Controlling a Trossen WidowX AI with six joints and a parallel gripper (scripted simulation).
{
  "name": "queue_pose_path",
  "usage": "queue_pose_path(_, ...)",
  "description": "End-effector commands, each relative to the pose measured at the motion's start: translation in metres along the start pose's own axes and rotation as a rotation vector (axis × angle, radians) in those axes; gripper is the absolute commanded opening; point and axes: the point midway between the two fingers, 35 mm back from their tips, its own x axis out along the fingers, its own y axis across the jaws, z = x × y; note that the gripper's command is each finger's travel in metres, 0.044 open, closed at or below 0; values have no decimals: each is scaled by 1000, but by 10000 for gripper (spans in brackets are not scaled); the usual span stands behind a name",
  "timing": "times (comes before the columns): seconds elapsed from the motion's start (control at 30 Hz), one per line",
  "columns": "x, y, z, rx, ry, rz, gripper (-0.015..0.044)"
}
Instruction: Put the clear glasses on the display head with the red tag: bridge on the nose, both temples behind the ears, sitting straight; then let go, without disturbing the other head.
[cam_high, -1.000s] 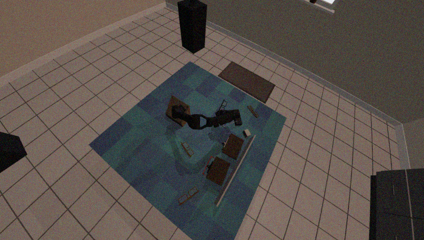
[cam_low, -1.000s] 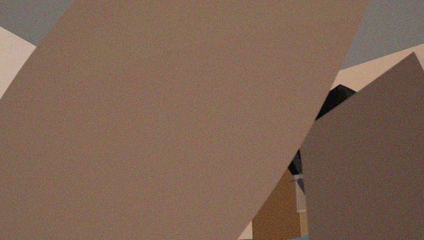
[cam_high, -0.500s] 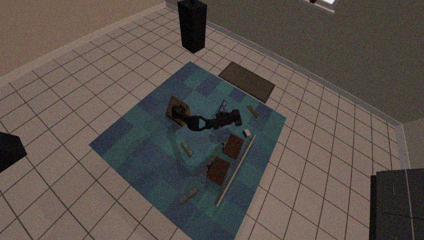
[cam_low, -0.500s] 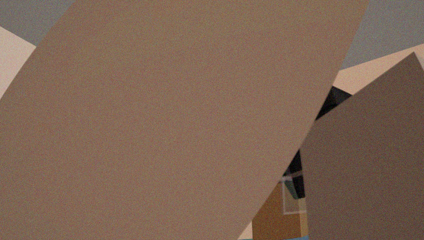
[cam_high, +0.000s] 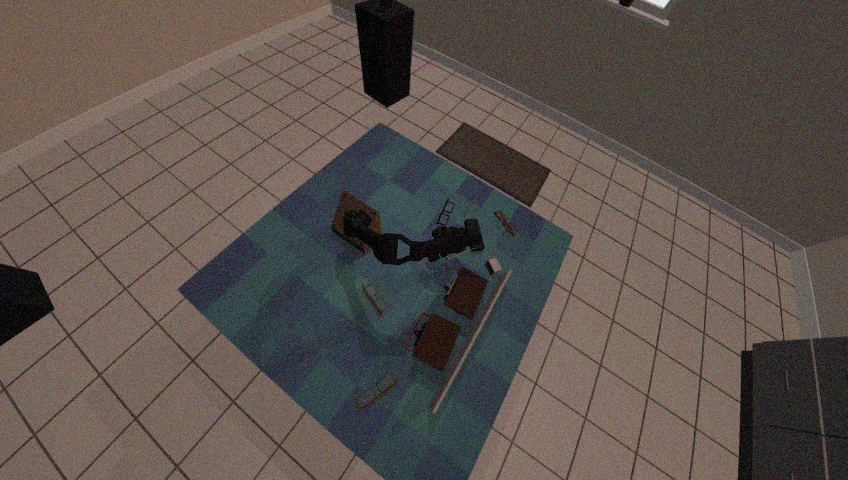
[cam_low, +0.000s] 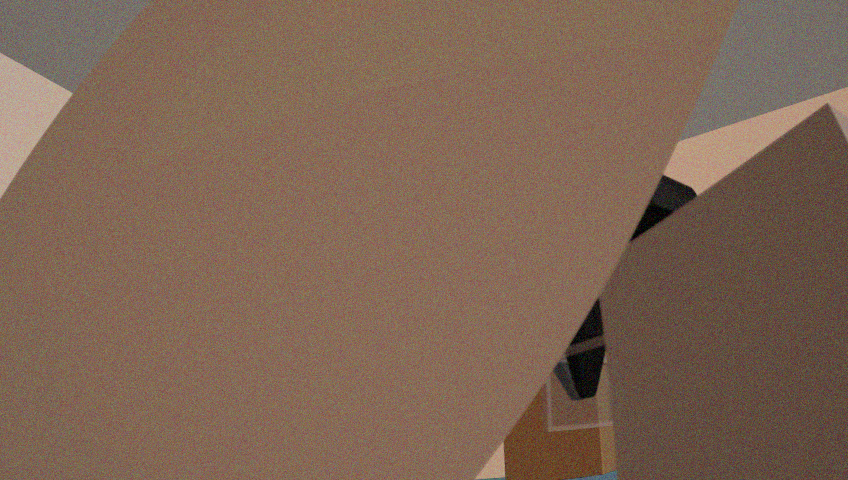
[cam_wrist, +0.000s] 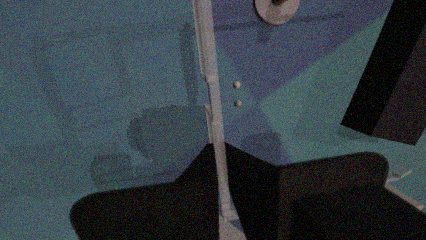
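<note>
My gripper (cam_low: 581, 380) (cam_wrist: 216, 149) is shut on the clear glasses (cam_low: 580, 427) (cam_wrist: 215, 110). In the wrist view their pale frame stands edge-on between the fingers, with two small nose pads beside it. In the exterior view part of the clear rim shows below the fingertips; the rest is hidden. In the top view the fingers are too dark to make out under the arm. Two brown blocks, one (cam_high: 467, 292) nearer the arm and one (cam_high: 437, 342) farther off, appear to be the display heads. A red outline (cam_high: 423, 321) lies at the farther block's front. I cannot tell where the red tag is.
A long pale rail (cam_high: 471, 342) runs behind the blocks. Black glasses (cam_high: 441, 224), brown frames (cam_high: 373, 297), orange frames (cam_high: 376, 391), a small white box (cam_high: 493, 265) and a wooden piece (cam_high: 505, 223) lie around. A dark block (cam_wrist: 385, 70) and a pale disc (cam_wrist: 277, 15) show in the wrist view.
</note>
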Motion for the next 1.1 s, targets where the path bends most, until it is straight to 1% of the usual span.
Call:
queue_pose_path(0.0,1,1,-2,-3,2,4,0)
queue_pose_path(0.83,-1,1,8,-3,2,3,0)
queue_pose_path(0.97,-17,0,8,-3,1,2,0)
queue_pose_path(1.07,-39,0,10,-3,0,1,0)
